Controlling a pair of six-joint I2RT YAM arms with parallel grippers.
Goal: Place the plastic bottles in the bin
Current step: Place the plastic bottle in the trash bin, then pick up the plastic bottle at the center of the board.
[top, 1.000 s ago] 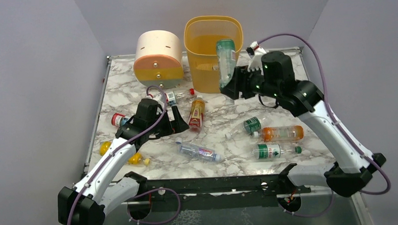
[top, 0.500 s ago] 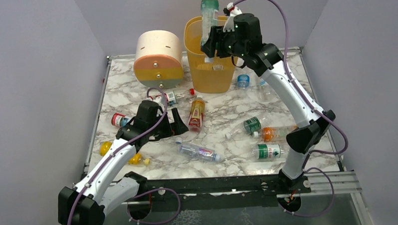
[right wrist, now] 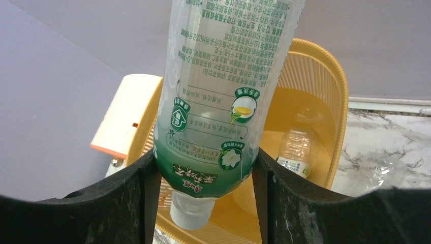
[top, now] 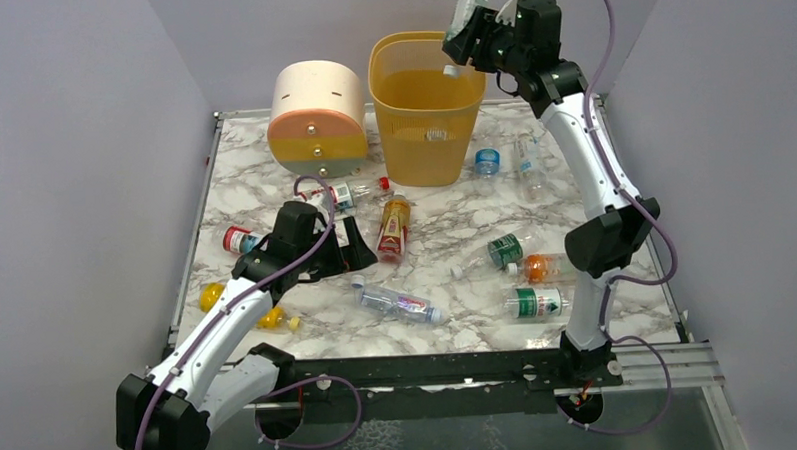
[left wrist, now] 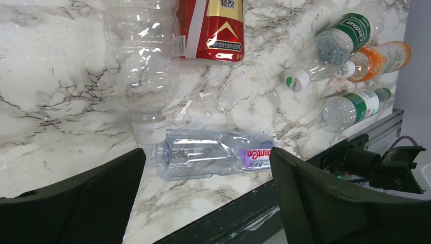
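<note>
- Right gripper (top: 465, 28) is high at the far side, clenched on a tall green bottle (right wrist: 223, 101). The neck points down over the open top of the bin (top: 427, 154), by its far right rim.
- In the top view I only get the lower part of that bottle; the rest runs off the top edge. The right wrist view cuts its upper end too.
- One clear bottle (right wrist: 295, 152) lies inside the bin against the right wall. The tall green bottle blocks only part of the bin's inside, but I can't tell if anything else is behind it.
- Left gripper (top: 347, 245) sits low over the desk (top: 454, 208), near left, released and grasping nothing.
- In the left wrist view, a purple-label bottle (left wrist: 213, 155) lies crosswise on the desk in the gap between the fingers.
- An unlabelled bottle (left wrist: 142, 66) has its white cap end just beside it, and a red-label bottle (left wrist: 211, 25) is cut off by the top edge.
- To the right on the desk are two green-banded bottles (top: 505, 249) and an orange bottle (top: 538, 268). The orange bottle's right end is hidden behind the right arm (top: 610, 238).
- Yellow bottles (top: 212, 295) at near left are partly covered by the left arm (top: 228, 326).
- A blue-topped bottle (top: 486, 162) and a clear one next to it lie right of the bin, too small to read.
- The drawer unit (top: 317, 118) stands left of the bin.
</note>
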